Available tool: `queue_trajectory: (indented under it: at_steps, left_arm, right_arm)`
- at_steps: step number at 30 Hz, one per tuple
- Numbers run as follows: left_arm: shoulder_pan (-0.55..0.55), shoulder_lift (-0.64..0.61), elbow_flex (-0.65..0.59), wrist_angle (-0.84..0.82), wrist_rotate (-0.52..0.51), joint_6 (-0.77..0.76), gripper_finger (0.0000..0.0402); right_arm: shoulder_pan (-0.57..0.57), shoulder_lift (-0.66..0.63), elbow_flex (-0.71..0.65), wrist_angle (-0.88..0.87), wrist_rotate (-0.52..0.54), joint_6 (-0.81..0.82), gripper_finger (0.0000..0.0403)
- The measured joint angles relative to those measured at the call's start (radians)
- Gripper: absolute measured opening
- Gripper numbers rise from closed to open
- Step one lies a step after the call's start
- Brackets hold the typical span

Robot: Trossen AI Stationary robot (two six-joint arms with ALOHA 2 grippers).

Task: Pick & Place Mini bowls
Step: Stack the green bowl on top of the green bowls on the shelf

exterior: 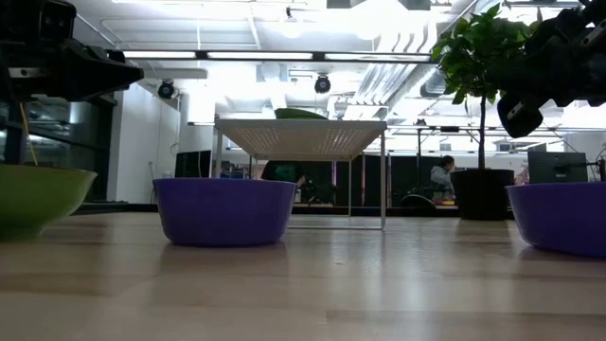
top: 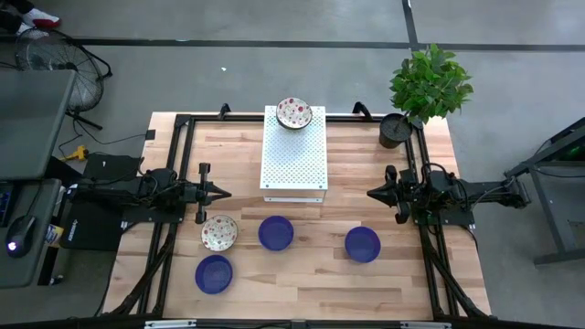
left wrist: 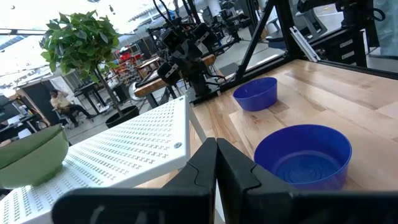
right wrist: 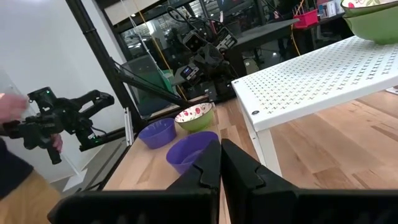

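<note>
A white perforated stand [top: 294, 155] sits mid-table, with two nested floral mini bowls [top: 294, 113] resting on its far end. On the wood nearer the front edge stand a third floral bowl [top: 219, 232] and three blue bowls [top: 275, 232], [top: 362, 244], [top: 213, 273], each on its base. My left gripper [top: 224, 192] hovers level at the stand's left side and my right gripper [top: 373, 193] at its right side. Both are shut, with nothing between the fingers. In the left wrist view the shut fingers [left wrist: 216, 165] point past a blue bowl [left wrist: 303, 154].
A potted plant [top: 393, 130] stands at the table's far right corner. Black frame rails [top: 183, 123] run along the table's edges. In the right wrist view a person's hand holds a black device [right wrist: 56, 118] beyond the table's left side.
</note>
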Motion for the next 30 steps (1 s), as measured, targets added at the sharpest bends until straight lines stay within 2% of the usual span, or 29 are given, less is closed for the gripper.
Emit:
queue_trajectory:
  at_steps: [12, 22, 30]
  left_arm:
    - [0.000, 0.000, 0.000, 0.000, -0.016, 0.000, 0.0000]
    - [0.000, 0.000, 0.000, 0.000, 0.009, -0.002, 0.0000]
    - [0.000, 0.000, 0.015, -0.010, 0.004, -0.068, 0.0000]
  right_arm:
    - [0.000, 0.000, 0.000, 0.000, 0.000, 0.000, 0.0000]
    - [0.000, 0.000, 0.000, 0.000, 0.000, 0.000, 0.0000]
    - [0.000, 0.000, 0.000, 0.000, 0.000, 0.000, 0.0000]
